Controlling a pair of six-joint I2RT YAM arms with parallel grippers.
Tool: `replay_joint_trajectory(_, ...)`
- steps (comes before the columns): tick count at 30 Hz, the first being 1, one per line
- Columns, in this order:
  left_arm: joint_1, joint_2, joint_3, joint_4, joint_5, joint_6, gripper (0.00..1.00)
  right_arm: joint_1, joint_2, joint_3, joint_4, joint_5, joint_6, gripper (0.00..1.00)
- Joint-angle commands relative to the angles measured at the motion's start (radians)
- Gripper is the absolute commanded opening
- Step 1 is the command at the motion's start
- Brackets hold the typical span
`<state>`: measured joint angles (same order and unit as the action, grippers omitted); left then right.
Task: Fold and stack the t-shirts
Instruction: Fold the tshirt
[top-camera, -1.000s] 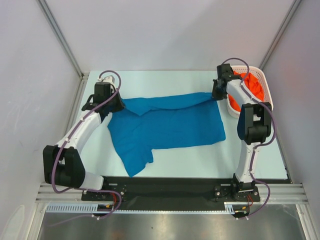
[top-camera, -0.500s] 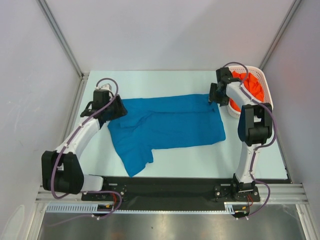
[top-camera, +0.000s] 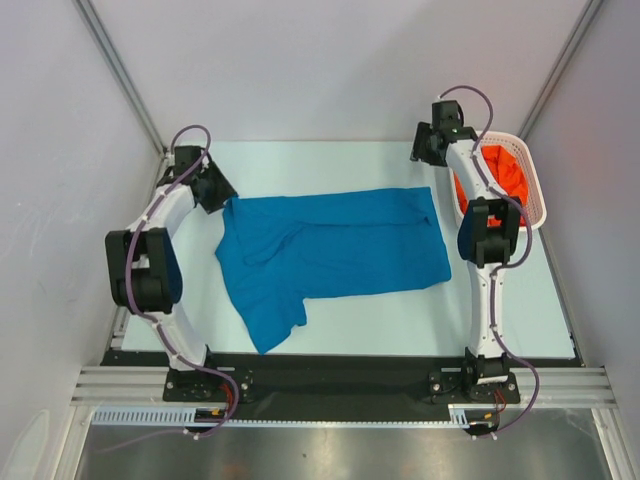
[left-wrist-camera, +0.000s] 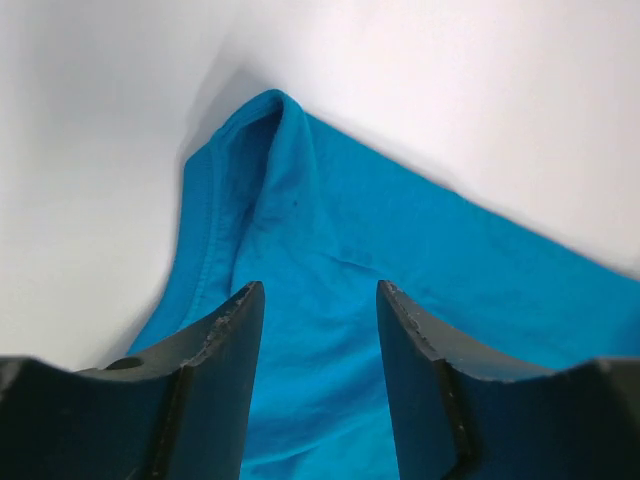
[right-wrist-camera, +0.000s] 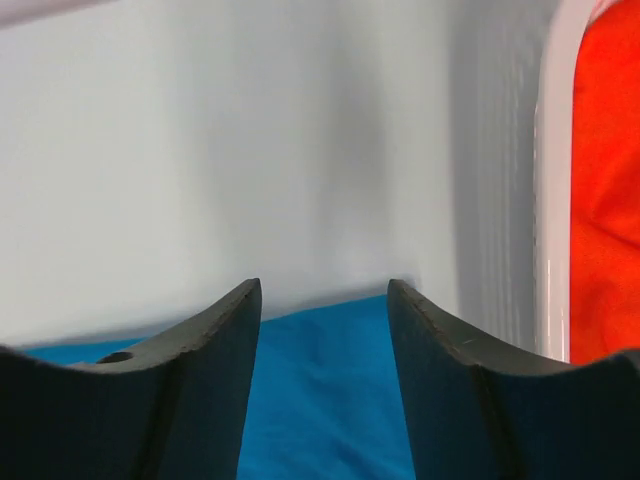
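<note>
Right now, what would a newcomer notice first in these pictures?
The blue shirt lies spread across the table, one sleeve toward the near edge. At far right, the orange shirt sits bunched in the white basket. The left gripper and right gripper hang open near the blue shirt's far corners, holding nothing.

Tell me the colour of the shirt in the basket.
The shirt is bright orange-red, best seen in the top view.

Robotics lab cell: white panel walls (top-camera: 330, 60), aluminium frame strut (top-camera: 121, 75), pale bench top (top-camera: 400, 320).
</note>
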<state>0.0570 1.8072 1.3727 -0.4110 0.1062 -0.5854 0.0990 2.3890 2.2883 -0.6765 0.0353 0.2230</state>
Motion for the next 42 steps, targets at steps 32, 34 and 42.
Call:
replay_joint_trajectory(32, 0.11, 0.334, 0.232, 0.064, 0.063, -0.307, 0.56, -0.001, -0.091, -0.145, -0.04, -0.048, -0.017, 0.54)
replay_joint_trajectory(34, 0.115, 0.337, 0.239, 0.075, 0.052, -0.31, 0.57, -0.004, -0.087, -0.144, -0.043, -0.049, -0.019, 0.54)
replay_joint_trajectory(42, 0.119, 0.423, 0.301, 0.061, 0.121, -0.323, 0.6, -0.007, -0.064, -0.116, -0.049, -0.045, -0.022, 0.55)
